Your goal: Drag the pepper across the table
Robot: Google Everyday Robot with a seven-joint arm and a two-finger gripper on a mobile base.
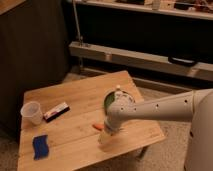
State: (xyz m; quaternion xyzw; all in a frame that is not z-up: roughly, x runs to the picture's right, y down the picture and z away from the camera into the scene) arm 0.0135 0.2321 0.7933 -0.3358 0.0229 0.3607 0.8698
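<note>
- My gripper (107, 136) is low over the table (80, 92) near its front edge. I cannot tell how it is set, or whether it has hold of anything.
- The pepper (96, 127) lies on the wood under my gripper, with its orange end showing.
- The green bowl (108, 100) sits behind my arm (155, 107), which covers most of it. I cannot tell what it holds.
- A clear cup (31, 112) stands upright at the left edge; I cannot make out its contents.
- A dark bar (56, 111) lies beside the cup.
- A blue sponge (40, 146) lies at the front left.

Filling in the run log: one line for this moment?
end effector: down at table, over pepper | green bowl: behind arm
</note>
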